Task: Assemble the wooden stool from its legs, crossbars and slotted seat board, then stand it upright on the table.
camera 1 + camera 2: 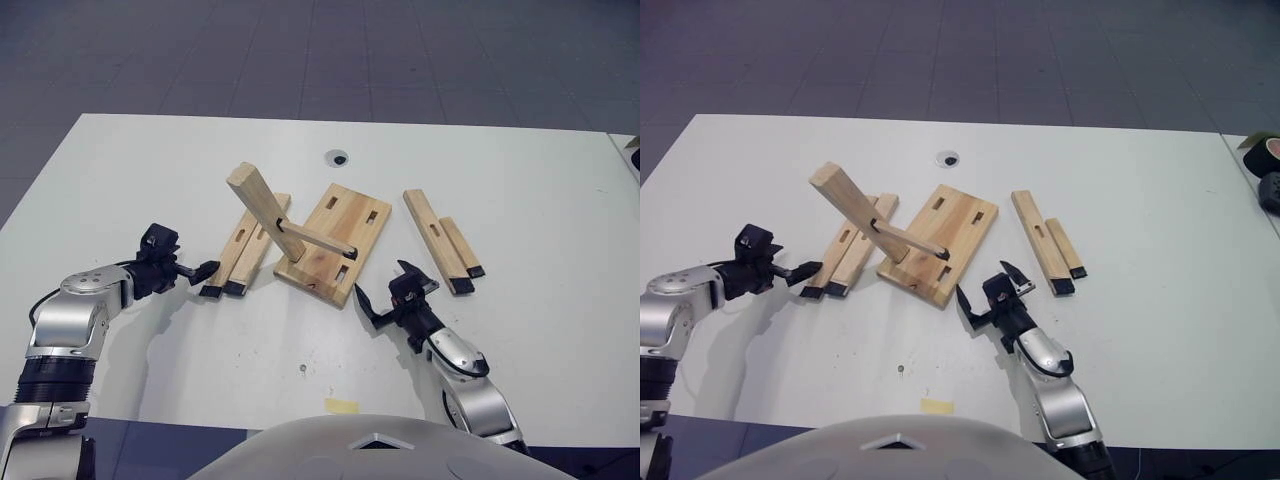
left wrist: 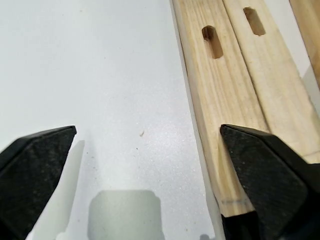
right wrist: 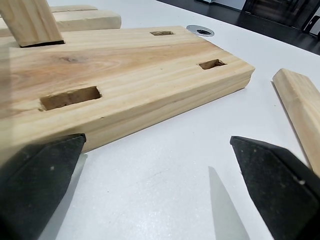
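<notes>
The slotted seat board (image 1: pixel 345 225) lies flat in the middle of the table. One leg (image 1: pixel 257 203) stands tilted in a slot at its left corner, and a crossbar (image 1: pixel 318 240) pokes out of that leg over the board. Two more legs (image 1: pixel 250 252) lie side by side left of the board, black feet toward me. A long leg (image 1: pixel 436 240) and a shorter piece (image 1: pixel 462 247) lie to the right. My left gripper (image 1: pixel 203 269) is open at the foot end of the lying legs (image 2: pixel 235 100). My right gripper (image 1: pixel 388 287) is open, low by the board's near corner (image 3: pixel 150 100).
The white table (image 1: pixel 150 180) has a round grommet hole (image 1: pixel 339 157) behind the board. A yellow tape strip (image 1: pixel 340 405) and a small dark speck (image 1: pixel 303 368) mark the near edge. Bare table stretches on the far left and far right.
</notes>
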`<act>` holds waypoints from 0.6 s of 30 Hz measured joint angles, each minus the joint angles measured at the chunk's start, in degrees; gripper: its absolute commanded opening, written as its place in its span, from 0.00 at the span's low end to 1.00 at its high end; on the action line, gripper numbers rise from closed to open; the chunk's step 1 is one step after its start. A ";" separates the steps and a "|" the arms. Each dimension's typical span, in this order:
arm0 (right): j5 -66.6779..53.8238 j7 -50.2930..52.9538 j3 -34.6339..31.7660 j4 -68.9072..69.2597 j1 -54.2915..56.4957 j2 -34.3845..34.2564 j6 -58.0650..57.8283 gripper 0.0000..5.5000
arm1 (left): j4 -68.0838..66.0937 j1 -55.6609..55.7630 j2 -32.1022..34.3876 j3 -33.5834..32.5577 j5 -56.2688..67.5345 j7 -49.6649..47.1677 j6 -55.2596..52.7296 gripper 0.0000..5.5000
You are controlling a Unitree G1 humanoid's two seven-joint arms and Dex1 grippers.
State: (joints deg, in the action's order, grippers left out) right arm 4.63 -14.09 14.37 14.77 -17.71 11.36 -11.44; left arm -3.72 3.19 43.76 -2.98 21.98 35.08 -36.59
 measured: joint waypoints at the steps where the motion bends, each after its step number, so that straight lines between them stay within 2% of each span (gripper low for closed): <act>1: 0.00 -0.06 -0.15 0.00 0.10 0.20 -0.02 0.98 | -0.01 0.03 -0.14 0.00 -0.10 0.32 0.09 0.98; 6: 0.07 -0.11 -0.40 -0.02 0.89 0.55 -0.09 0.98 | -3.37 1.18 -0.18 0.18 -2.85 1.05 3.47 0.98; 12: 0.06 0.21 -0.42 -0.06 1.47 0.14 -0.40 0.98 | -14.75 5.86 -0.01 1.87 -11.27 -0.66 11.07 0.98; 16: 0.06 0.18 -0.46 -0.07 1.55 0.21 -0.41 0.98 | -13.52 6.87 -1.07 0.88 -10.21 -0.09 9.85 0.98; 18: 0.05 0.17 -0.55 -0.08 1.79 0.22 -0.43 0.98 | -10.69 7.76 -2.93 -1.87 -6.06 0.75 6.36 0.98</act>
State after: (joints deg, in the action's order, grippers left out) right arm 4.67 -13.92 13.82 14.69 -15.93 11.58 -11.86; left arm -14.42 10.95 40.83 -4.85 15.91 35.83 -30.23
